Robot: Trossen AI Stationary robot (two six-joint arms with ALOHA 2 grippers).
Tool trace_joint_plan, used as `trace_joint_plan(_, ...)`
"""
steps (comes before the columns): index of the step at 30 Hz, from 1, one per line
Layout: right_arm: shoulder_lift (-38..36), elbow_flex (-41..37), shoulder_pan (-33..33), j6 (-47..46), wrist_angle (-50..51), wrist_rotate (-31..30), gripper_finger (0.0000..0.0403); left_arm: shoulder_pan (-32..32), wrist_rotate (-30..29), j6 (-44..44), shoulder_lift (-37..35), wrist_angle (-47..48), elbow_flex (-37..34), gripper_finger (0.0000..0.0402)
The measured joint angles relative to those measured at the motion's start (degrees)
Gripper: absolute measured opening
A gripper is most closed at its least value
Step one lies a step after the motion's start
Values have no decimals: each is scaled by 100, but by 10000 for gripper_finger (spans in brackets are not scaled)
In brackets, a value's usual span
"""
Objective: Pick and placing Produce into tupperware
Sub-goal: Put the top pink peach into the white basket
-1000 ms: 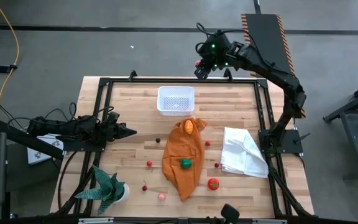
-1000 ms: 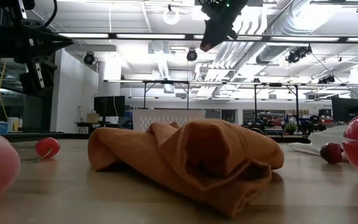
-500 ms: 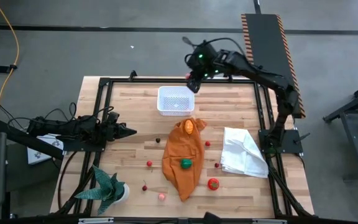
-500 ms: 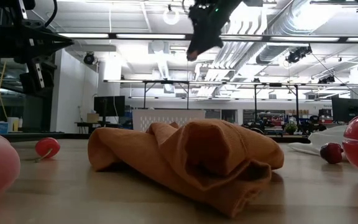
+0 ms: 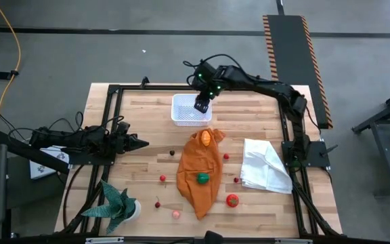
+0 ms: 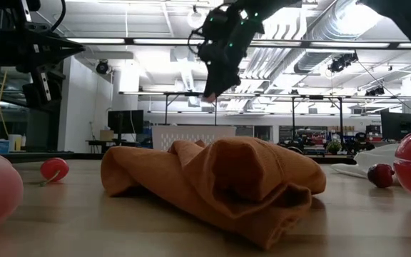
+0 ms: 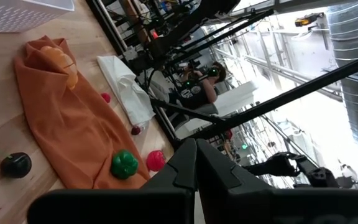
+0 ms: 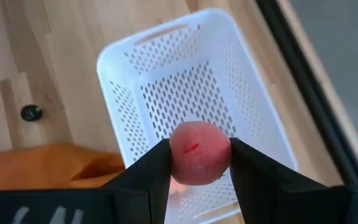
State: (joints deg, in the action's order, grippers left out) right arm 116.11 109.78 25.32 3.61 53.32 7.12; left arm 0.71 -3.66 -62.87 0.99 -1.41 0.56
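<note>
We had swung our right gripper (image 8: 194, 163), clamped on a red fruit (image 8: 199, 152), leftward over the tupperware (image 5: 190, 109); release seemed next. Left gripper (image 7: 196, 163) waited shut.

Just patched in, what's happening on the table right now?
The right gripper holds a pink-red toy fruit above the white perforated tub at the far side of the table; the tub looks empty. The left gripper waits shut over the table's left side. More produce is scattered on the wood, and an orange piece and a green piece lie on the orange cloth.
</note>
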Motion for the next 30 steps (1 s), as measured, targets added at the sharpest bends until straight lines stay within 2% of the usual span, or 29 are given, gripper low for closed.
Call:
trace_joint_plan(19, 975, -2, 0, 184, -111, 240, 134, 0, 2, 0, 0, 0, 0, 1)
trace_joint_plan(30, 1248, -2, 11, 195, -199, 244, 134, 1, 2, 0, 0, 0, 0, 1)
